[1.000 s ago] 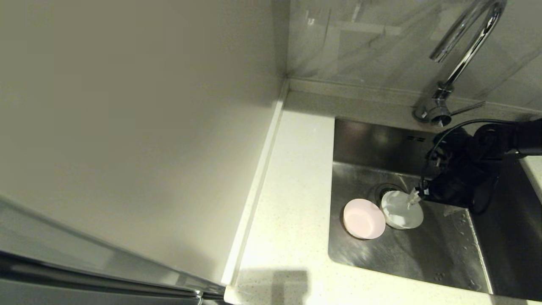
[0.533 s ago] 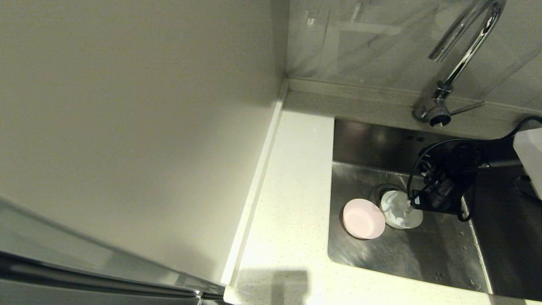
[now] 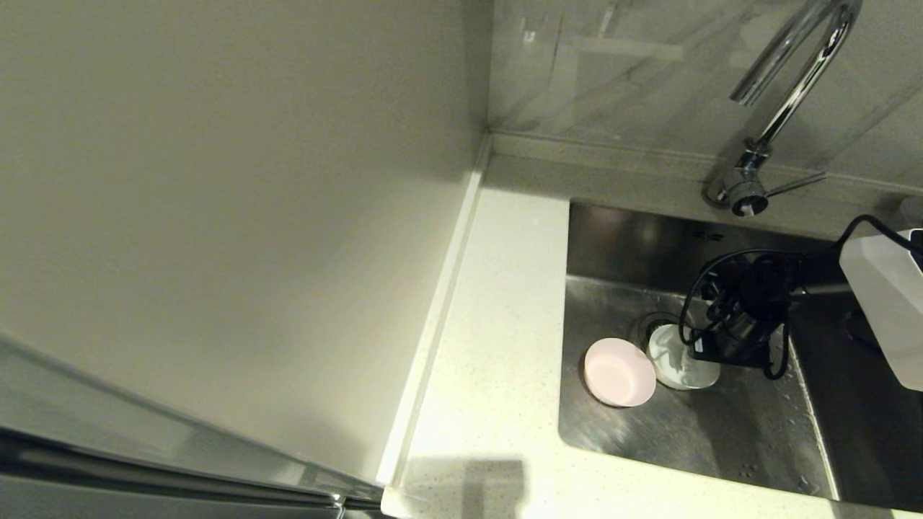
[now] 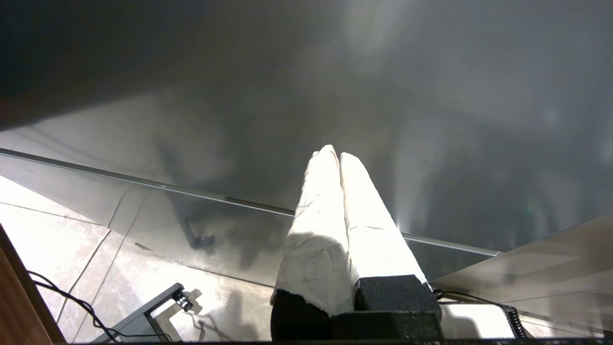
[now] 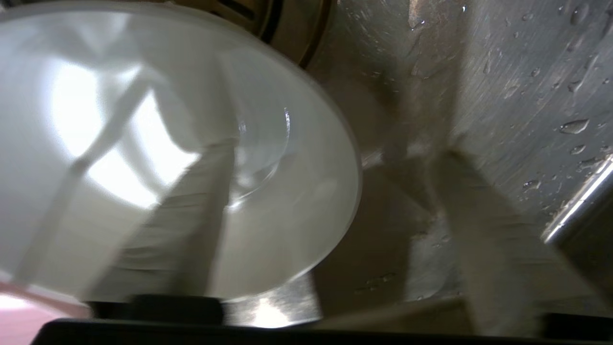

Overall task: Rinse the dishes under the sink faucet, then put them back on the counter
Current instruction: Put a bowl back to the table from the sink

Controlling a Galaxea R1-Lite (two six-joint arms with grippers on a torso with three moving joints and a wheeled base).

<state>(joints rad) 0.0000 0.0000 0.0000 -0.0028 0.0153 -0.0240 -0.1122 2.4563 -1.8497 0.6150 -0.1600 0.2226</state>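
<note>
Plain matte wall panel (image 3: 231, 216) fills the head view's left side, upright. Glossy marbled backsplash (image 3: 634, 79) at the rear, meeting the panel in a corner. Left wrist view: pale tiled floor (image 4: 57, 235), black cable (image 4: 72, 302) lying on it, grey metal bracket (image 4: 148, 311) close by.

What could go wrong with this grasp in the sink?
1. The right gripper straddles the mint-white bowl's rim, one finger inside, one outside; the sink floor is beaded with water, so the bowl may slip as the fingers close.
2. The pink bowl sits right against it; lifting or nudging may knock it.
3. The faucet arches above, so a straight lift may bump it.
</note>
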